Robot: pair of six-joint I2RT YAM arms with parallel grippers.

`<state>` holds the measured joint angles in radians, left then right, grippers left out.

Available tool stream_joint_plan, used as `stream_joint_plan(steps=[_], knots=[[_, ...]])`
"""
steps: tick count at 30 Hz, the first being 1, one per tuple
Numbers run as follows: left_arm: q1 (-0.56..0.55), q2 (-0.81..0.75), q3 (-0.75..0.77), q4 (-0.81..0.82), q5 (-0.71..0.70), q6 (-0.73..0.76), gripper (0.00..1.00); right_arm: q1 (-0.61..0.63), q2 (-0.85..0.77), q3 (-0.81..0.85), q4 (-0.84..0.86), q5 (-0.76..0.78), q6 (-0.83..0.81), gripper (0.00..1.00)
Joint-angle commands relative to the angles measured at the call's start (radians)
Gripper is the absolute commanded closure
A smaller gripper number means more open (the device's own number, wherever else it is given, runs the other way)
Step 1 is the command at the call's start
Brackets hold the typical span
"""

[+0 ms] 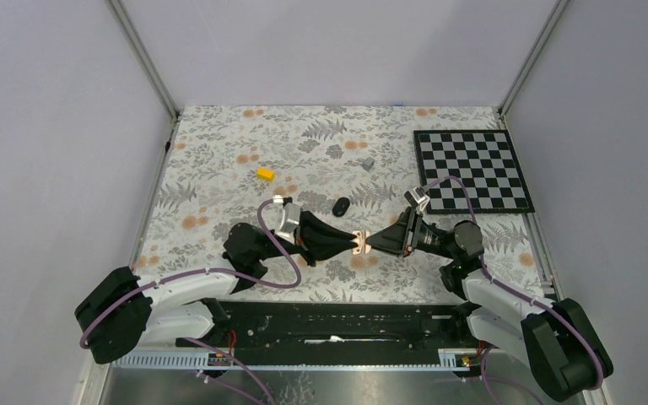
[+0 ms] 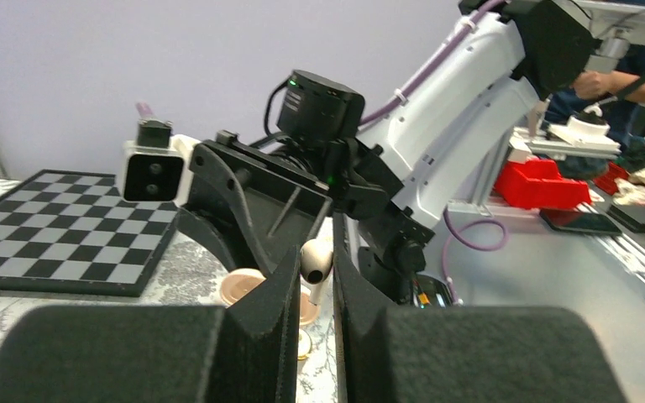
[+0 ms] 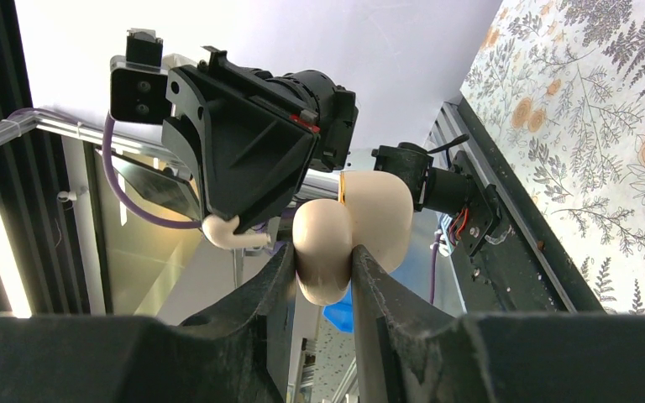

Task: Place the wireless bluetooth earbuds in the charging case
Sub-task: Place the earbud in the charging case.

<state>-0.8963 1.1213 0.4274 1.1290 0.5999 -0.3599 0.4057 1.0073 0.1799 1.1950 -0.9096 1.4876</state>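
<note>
My left gripper (image 1: 350, 242) is shut on a cream-white stemmed earbud (image 2: 317, 259), pinched between its fingertips with the stem pointing down. My right gripper (image 1: 374, 242) faces it tip to tip above the mat and is shut on the cream-pink charging case (image 3: 354, 231). The case stands open, with its two rounded halves joined at a gold hinge. In the right wrist view the earbud (image 3: 225, 234) hangs under the left gripper (image 3: 243, 220), just left of the case and apart from it. The left wrist view shows the case's open halves (image 2: 240, 287) right behind the earbud.
On the floral mat (image 1: 219, 186) lie a black oval pod (image 1: 341, 206), a small grey block (image 1: 368, 163) and a yellow block (image 1: 265, 174), all beyond the grippers. A checkerboard (image 1: 472, 169) covers the far right. Metal frame posts stand at the mat's back corners.
</note>
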Motion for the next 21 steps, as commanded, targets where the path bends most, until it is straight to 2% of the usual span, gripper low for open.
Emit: stream_joint_plan(steps=[1, 5, 17, 21], knots=[[-0.004, -0.015, 0.041, -0.011, 0.139, 0.007, 1.0, -0.005, -0.022, 0.009, 0.031, -0.006, -0.018, 1.0], [-0.004, -0.013, 0.052, -0.048, 0.175, 0.031, 1.0, -0.005, -0.03, 0.022, 0.029, -0.016, -0.017, 1.0], [-0.005, 0.036, 0.093, -0.026, 0.224, 0.028, 1.0, -0.005, -0.056, 0.034, 0.006, -0.077, 0.008, 1.0], [-0.004, 0.054, 0.135, -0.081, 0.301, 0.043, 1.0, -0.005, -0.081, 0.047, -0.039, -0.116, 0.008, 1.0]])
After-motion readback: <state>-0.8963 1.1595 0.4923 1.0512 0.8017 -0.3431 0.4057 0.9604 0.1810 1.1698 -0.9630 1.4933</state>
